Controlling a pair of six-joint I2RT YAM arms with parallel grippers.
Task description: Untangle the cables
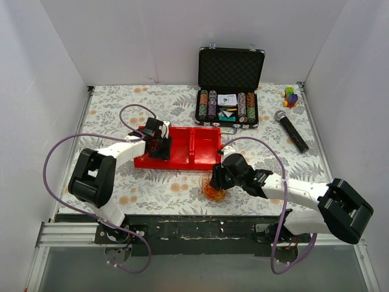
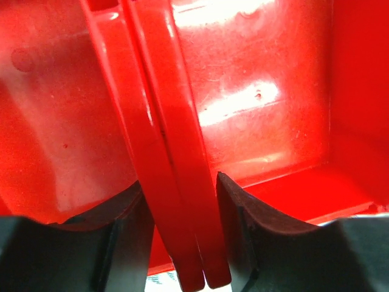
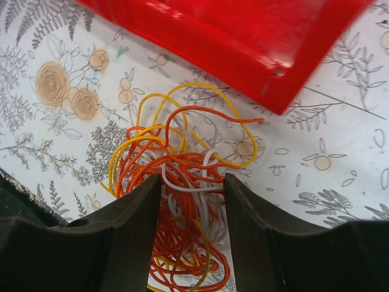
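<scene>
The cables (image 3: 182,182) are a tangled clump of thin orange, yellow and white strands lying on the floral tablecloth just in front of the red tray (image 1: 203,159); in the top view the cables (image 1: 214,193) peek out beside the right arm's head. My right gripper (image 3: 193,188) is down in the clump, its jaws narrowed on the middle bundle, and loops spill out past both fingers. My left gripper (image 2: 180,201) is at the tray's left part (image 1: 159,143), its fingers pressed on either side of a double red wall (image 2: 176,146).
An open black case of poker chips (image 1: 228,104) stands behind the tray. A black microphone (image 1: 292,130) lies at the right, small coloured blocks (image 1: 291,96) sit in the far right corner. White walls enclose the table.
</scene>
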